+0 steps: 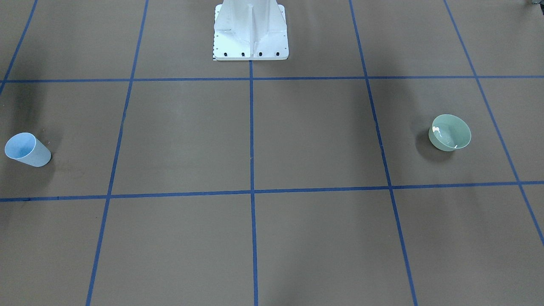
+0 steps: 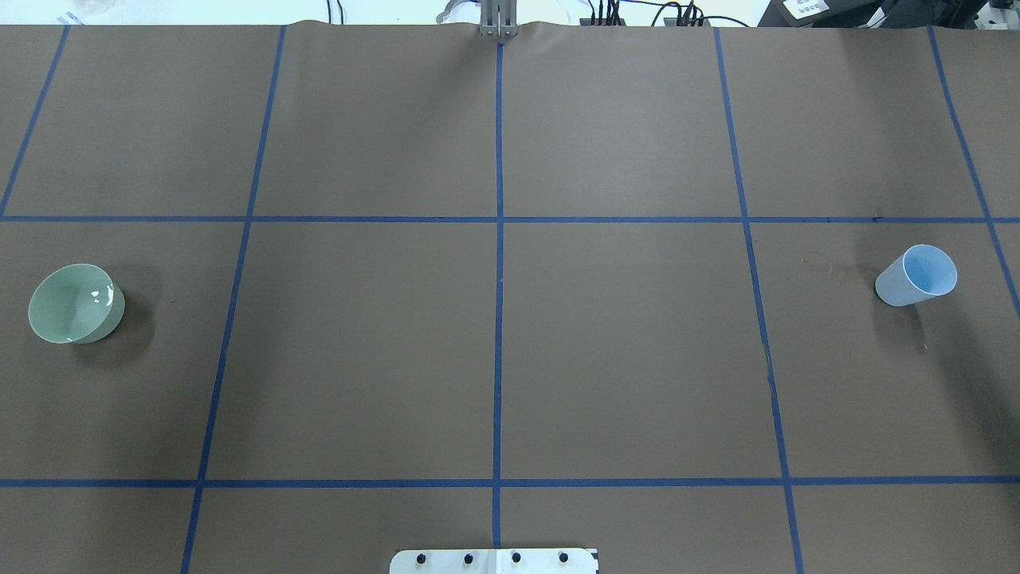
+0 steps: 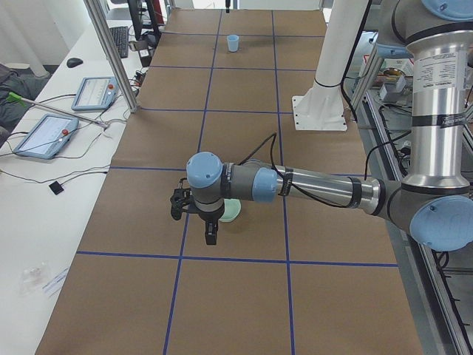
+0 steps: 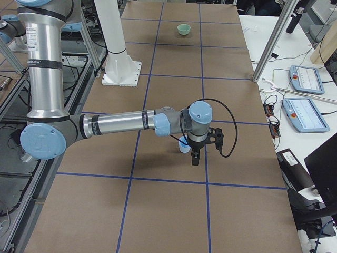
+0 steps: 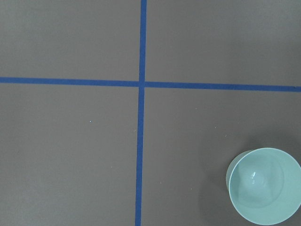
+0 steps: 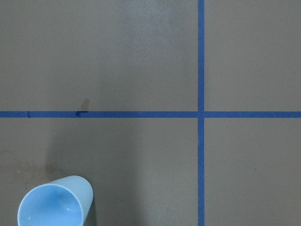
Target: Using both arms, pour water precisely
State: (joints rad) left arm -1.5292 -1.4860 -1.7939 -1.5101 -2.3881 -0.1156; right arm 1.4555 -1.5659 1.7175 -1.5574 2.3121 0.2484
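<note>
A pale green bowl stands upright on the brown table, at the left in the overhead view. Water shows in it only as whitish glints. A light blue cup stands upright at the right in the overhead view, with droplets inside. My left arm reaches over the bowl, its gripper pointing down off to one side of it. My right arm reaches over the cup, its gripper pointing down. I cannot tell whether either gripper is open or shut.
Blue tape lines divide the table into squares. The white bolted pedestal base stands at the robot's edge. A faint damp stain lies beside the cup. Control tablets and metal posts stand off the operators' side.
</note>
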